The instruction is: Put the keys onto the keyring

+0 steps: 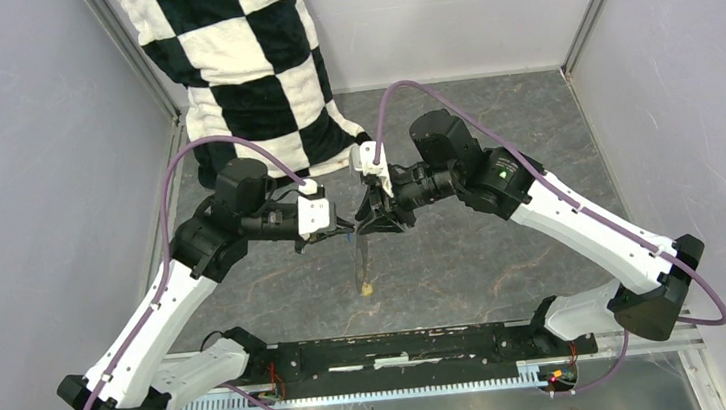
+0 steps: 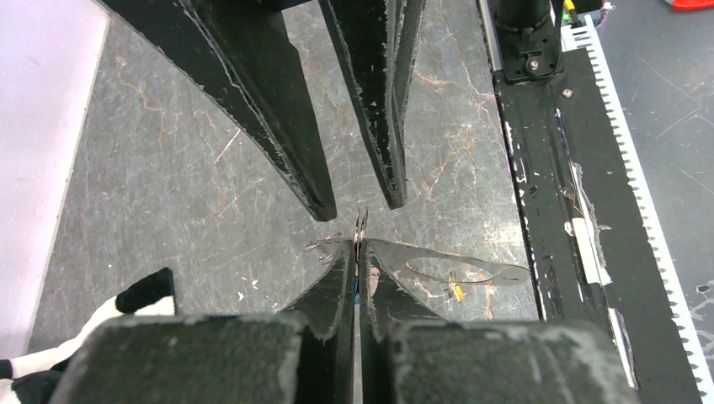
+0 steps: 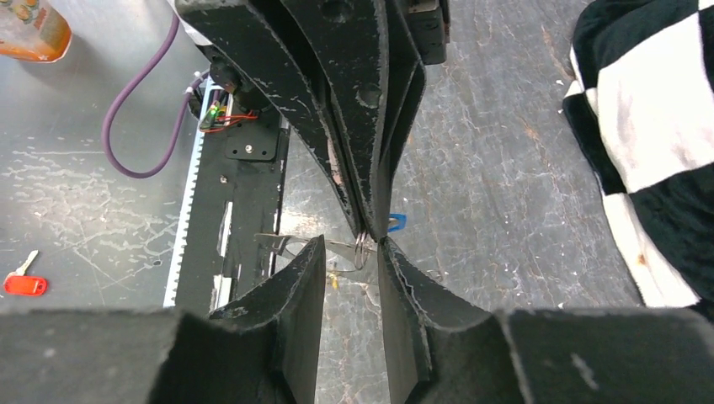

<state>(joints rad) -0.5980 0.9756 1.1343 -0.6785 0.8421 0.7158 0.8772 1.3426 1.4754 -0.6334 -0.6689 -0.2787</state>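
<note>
Pinching the keyring [image 1: 357,261] at its top, the left pincer [image 2: 359,248] is clamped flat on the thin wire above the counter [image 1: 504,252]. The right pincer [image 3: 349,244] faces it, narrowly parted, with one finger on either side of the left's tips and apparently gripping nothing. The loop hangs slack below the grip. The yellow key [image 2: 457,290] sits at its low end near the counter, seemingly threaded. The blue key [image 3: 396,221] shows only as a sliver beside the left fingertips, and it cannot be told whether it rides the wire.

The likely trouble is the wire itself. It is floppy and thin, so it could twist out of the flat pads if the right pincer closes off-line or tugs sideways. Any slackening of the left grip would let the loop drop, and the blue key might go with it.

The count stands at two pincers, one keyring, three keys and one checked cloth [image 1: 245,66] at the back left.
</note>
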